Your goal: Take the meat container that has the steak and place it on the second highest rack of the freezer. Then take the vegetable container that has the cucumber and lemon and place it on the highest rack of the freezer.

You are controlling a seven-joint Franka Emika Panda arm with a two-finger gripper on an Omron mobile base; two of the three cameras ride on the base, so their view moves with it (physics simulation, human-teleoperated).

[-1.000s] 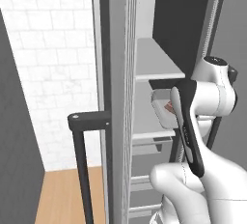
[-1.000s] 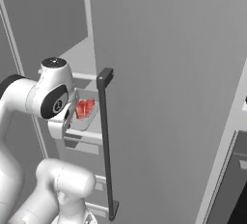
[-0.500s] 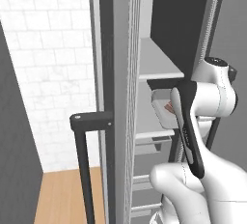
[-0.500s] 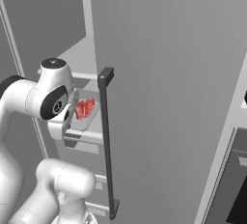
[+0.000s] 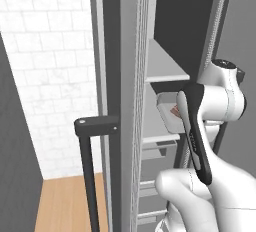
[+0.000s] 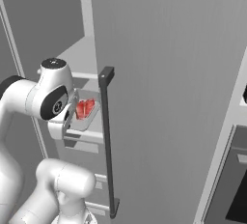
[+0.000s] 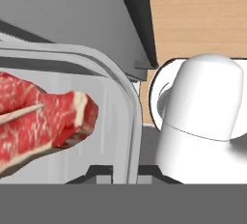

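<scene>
The meat container point(image 7: 123, 97) is a pale grey tray with a red marbled steak point(image 7: 46, 119) lying in it. My gripper point(image 7: 126, 172) is shut on the tray's rim, with one fingertip on each side of the wall. From the right base view the meat container point(image 6: 83, 118) hangs level inside the open freezer, just above a rack point(image 6: 87, 136), and the steak point(image 6: 86, 107) shows in it. In the left base view the container point(image 5: 168, 112) peeks out from behind my forearm, below the higher rack point(image 5: 165, 68). The vegetable container is out of view.
The open freezer door point(image 6: 169, 97) stands close on the right, its dark vertical handle point(image 6: 108, 141) beside the tray. The other door's edge point(image 5: 127, 101) and handle point(image 5: 90, 171) are on the left. Lower racks point(image 5: 150, 186) sit beneath. Wooden floor point(image 7: 198, 15) lies below.
The arm and the held meat container have barely moved. The grip is the same.
</scene>
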